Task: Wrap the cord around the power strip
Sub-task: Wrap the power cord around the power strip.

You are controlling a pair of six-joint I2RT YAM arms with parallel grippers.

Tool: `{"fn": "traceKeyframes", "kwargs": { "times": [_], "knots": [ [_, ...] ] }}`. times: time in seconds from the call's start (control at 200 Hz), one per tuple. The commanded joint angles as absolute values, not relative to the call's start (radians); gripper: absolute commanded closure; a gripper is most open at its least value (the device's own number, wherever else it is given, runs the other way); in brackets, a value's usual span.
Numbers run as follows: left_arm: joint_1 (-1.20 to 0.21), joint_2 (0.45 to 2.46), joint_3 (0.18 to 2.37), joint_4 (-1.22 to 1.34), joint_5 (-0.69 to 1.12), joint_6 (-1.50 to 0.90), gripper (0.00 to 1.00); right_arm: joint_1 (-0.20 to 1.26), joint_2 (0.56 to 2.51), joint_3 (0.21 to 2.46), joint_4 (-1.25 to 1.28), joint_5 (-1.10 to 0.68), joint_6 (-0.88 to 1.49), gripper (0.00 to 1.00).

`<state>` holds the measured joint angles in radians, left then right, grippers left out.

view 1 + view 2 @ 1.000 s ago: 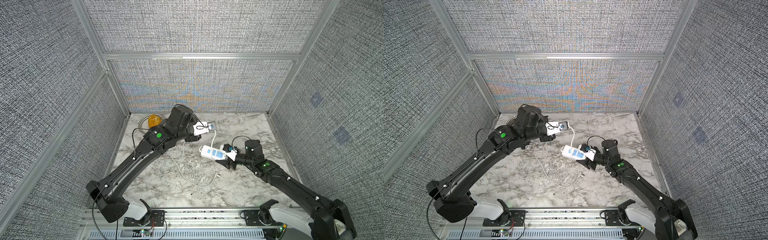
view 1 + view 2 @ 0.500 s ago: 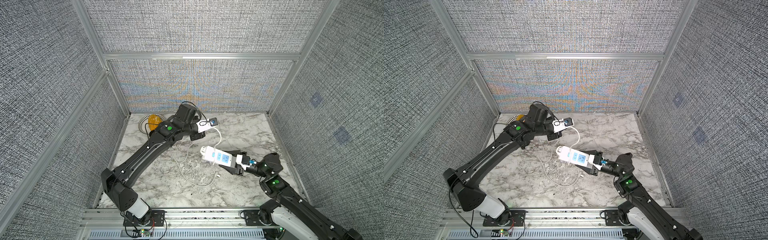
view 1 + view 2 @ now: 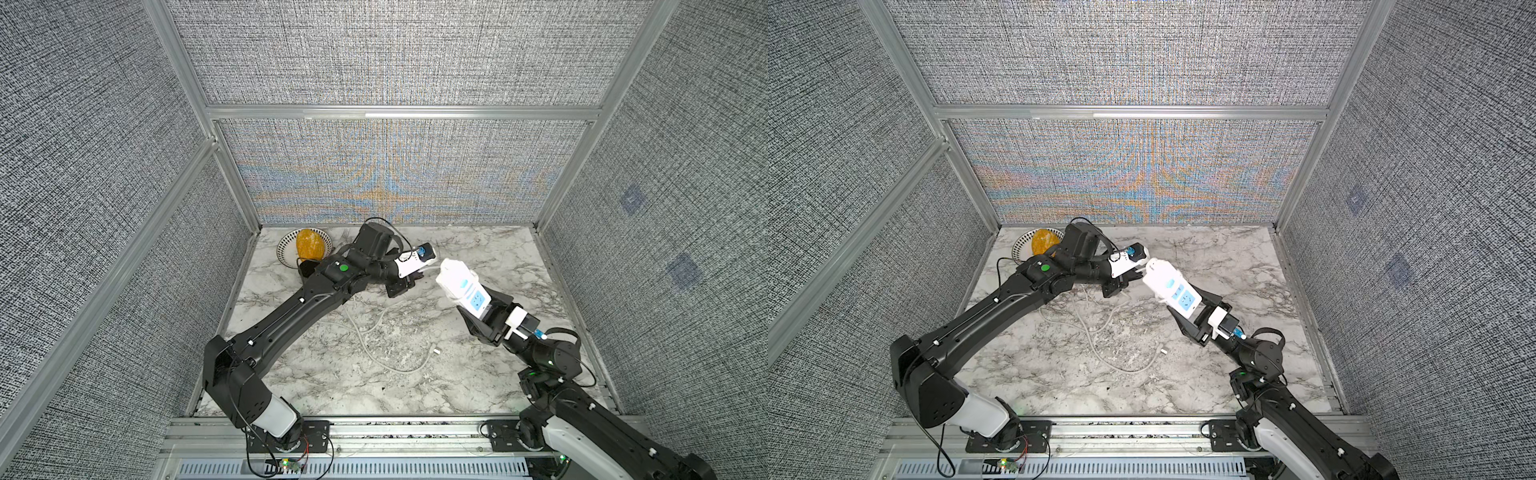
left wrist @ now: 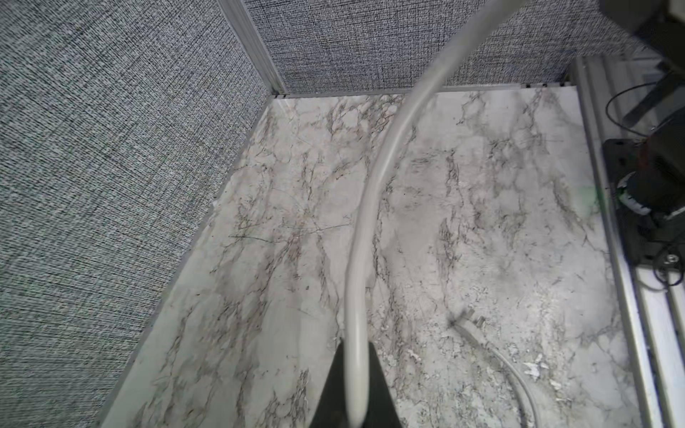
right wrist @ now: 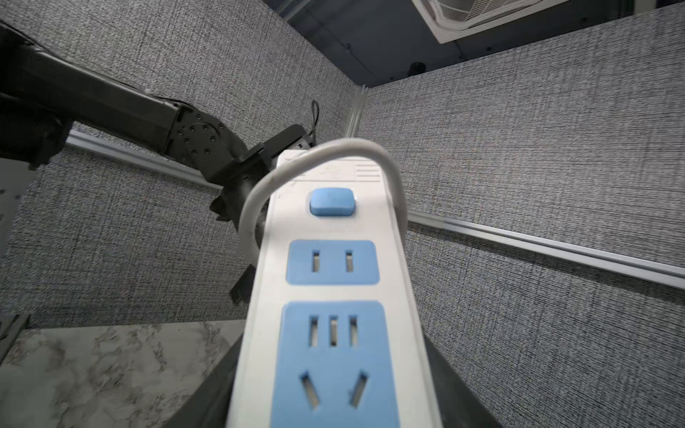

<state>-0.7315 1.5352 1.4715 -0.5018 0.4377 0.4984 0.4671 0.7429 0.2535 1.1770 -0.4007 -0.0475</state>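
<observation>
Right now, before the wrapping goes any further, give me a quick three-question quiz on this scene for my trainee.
1. True or false: the right gripper holds the power strip raised in the air.
2. Fill in: the plug of the cord lies on the ____.
3. The left gripper is shut on: A the cord, B the plug, C nothing.
Key: 1 true; 2 table; 3 A.
</observation>
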Motion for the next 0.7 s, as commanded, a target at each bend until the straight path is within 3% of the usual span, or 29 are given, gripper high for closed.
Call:
{"fn": "traceKeyframes", "kwargs": {
  "times": [0.0,0.37,0.696],
  "knots": [
    [-0.735,1.539,1.465,-0.458,0.566,0.428,1.0,0.469,0.758,0.278,1.234,-0.168,-0.06,1.0],
    [-0.792,1.476,1.382,-0.483,0.463,0.409,1.0,0.466,0.788,0.404,0.896,0.23,-0.202,1.0],
    [-0.82,1.388,1.391,-0.586,0.358,0.474,1.0,0.436,0.87,0.484,0.647,0.222,-0.262,1.0]
  ]
}}
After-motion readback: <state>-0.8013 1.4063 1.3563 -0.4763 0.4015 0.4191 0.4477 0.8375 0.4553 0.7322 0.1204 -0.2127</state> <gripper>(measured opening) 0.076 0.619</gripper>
